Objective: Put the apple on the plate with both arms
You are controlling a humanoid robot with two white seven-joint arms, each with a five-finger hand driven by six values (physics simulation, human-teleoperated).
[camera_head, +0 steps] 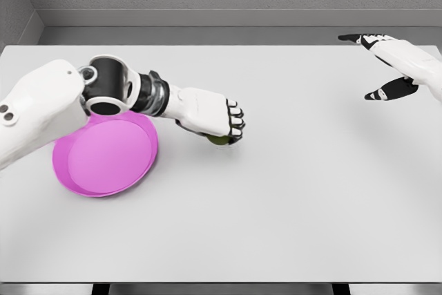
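Near table (290, 205) middle, left hand (219, 117) curled over green apple (219, 139), probably gripping; apple mostly hidden. Pink plate (103, 160) close by. Weak hold could let apple roll off. Right hand (390, 67) spread, far away.

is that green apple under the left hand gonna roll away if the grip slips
Probably. The apple looks round and sits on the flat, smooth table, so it could roll freely. The left hand covers most of it, so how firm the hold is cannot be seen. It looks rigid, unlikely to squash. The plate lies close by.
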